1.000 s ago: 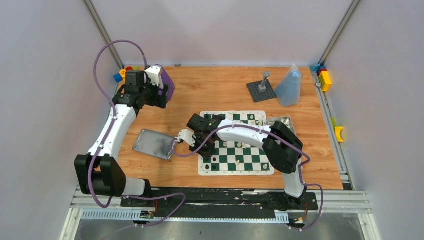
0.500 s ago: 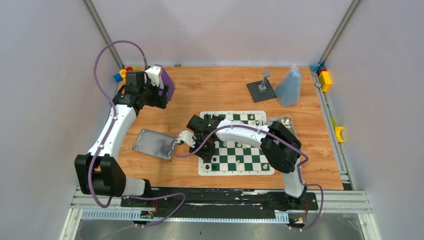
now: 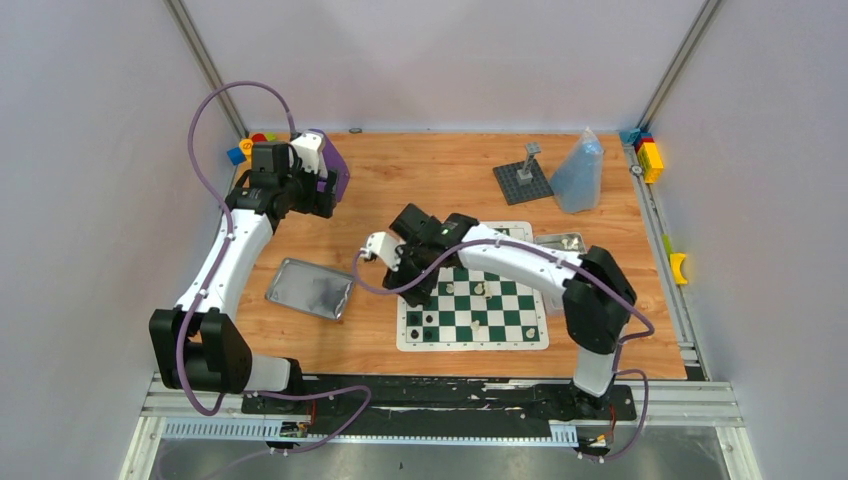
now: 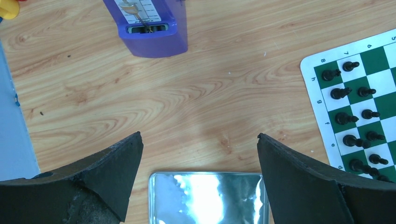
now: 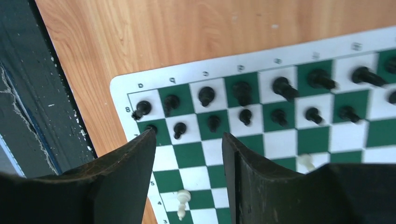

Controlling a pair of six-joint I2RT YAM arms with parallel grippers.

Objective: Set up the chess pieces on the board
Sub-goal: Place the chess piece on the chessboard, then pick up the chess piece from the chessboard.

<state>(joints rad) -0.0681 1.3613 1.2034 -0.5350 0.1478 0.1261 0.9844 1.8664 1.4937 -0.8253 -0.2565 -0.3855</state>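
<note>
Right gripper (image 5: 187, 140): I find it over the left edge of the board (image 5: 289, 51). Its jaws stand apart with nothing between them, and checkered squares show through the gap.

Left gripper (image 4: 200, 140): it hangs over bare table at the far left, well apart from the board. Its jaws are spread wide and hold nothing. A purple box (image 4: 147, 23) lies beyond it and a silver tin (image 4: 208, 196) lies just below the fingertips.

Board: it lies flat on the table in front of the right arm.

Black pieces (image 5: 242, 91): they stand in two rows along the board's left edge, one to a square where I can see them.

Cream pieces (image 5: 182, 201): a few stand on middle squares, apart from the black rows. I cannot tell their types.
</note>
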